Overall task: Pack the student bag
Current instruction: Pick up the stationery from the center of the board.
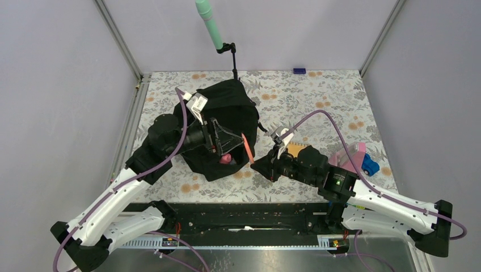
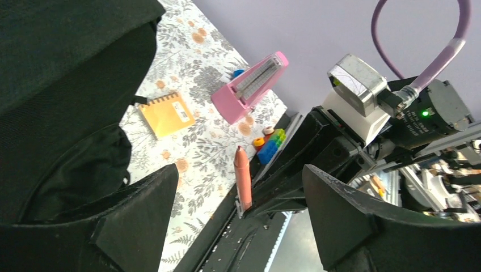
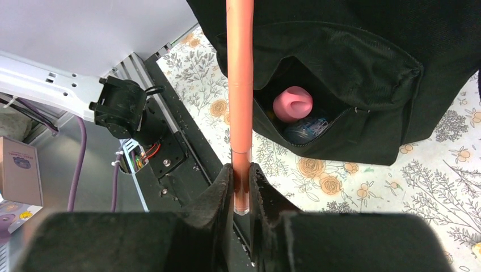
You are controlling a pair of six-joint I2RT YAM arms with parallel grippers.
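- Left fingers [image 2: 142, 215] stand wide apart with nothing gripped between them, hovering over the near side of the bag. Right fingers [image 3: 218, 198] are pinched narrow on the lower end of an orange-pink pen [image 3: 240, 85].
- Floral-patterned table [image 1: 317, 90] carries everything, with both arms reaching in from its near edge.
- Student bag [image 1: 227, 107], black and soft, lies on the table left of centre, under the left arm. Its front pocket [image 3: 340, 73] is unzipped and gapes toward the right arm.
- Pink metronome [image 2: 249, 85] lies tilted on the table to the right, well apart from the bag.
- Orange spiral notepad [image 2: 167, 114] lies flat between the bag and the metronome, touching neither.
- That pen stands nearly upright from the right fingers, just beside the pocket's opening. Whether it touches the fabric I cannot tell.
- Small stack of coloured toy blocks [image 2: 271, 144] sits near the table's near edge, in front of the metronome.
- Rounded pink object [image 3: 293, 103] rests inside the open pocket, with a blue patterned item [image 3: 306, 129] just below it. Both are too hidden to name.
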